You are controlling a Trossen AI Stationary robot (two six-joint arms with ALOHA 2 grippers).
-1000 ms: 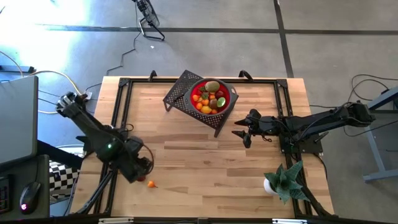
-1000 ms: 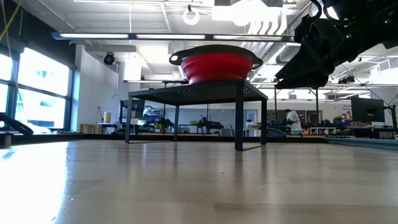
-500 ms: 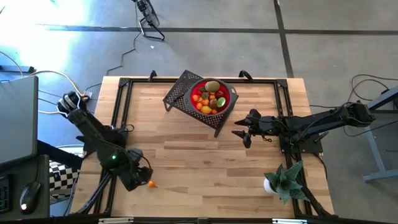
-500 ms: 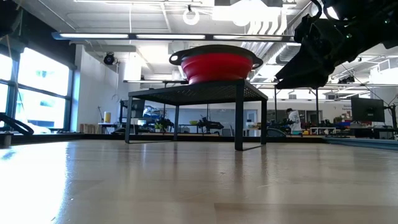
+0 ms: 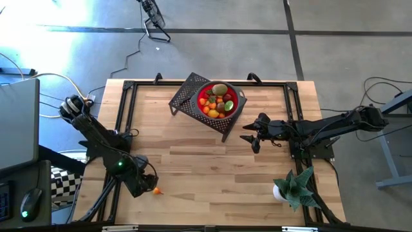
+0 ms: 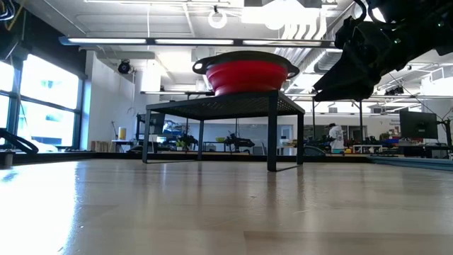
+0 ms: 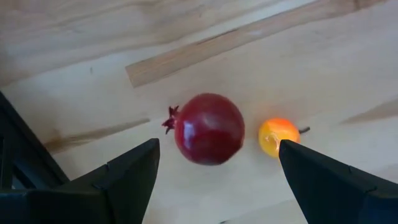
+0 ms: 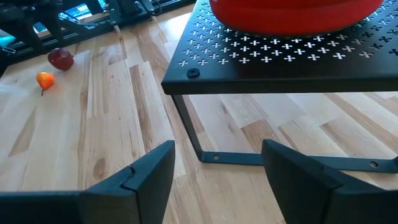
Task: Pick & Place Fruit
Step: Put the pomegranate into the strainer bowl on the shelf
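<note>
Left gripper [image 7: 214, 171]: fingers spread wide and empty, hanging over the near left part of the table [image 5: 193, 161]; a dark red fruit [image 7: 209, 128] lies between them on the wood, an orange fruit [image 7: 277, 136] just beside it — touching or not, I cannot tell.

Right gripper [image 5: 250, 138]: jaws apart, holding nothing; it waits near the black stand [image 5: 188, 95], on the bowl's right side.

Risk, wrong catch: the orange fruit sits so near the dark red one that a closing finger could knock it away or pinch both; the cause would be a descent not centred on the dark red fruit.

Risk, rolling: the dark red fruit looks round and smooth — a finger touching one side first may push it along the boards, perhaps toward the table's near edge.

Risk, the carry: the bowl stands raised and well apart from here; a loose hold might drop the fruit on the way.

Red bowl [image 5: 239, 98]: on the perforated stand at the far middle; filled with a heap of small fruit [image 5: 217, 102], orange, yellow, green, red and brown.

Plant [image 5: 296, 185]: near right corner in a white pot; no part of this.
</note>
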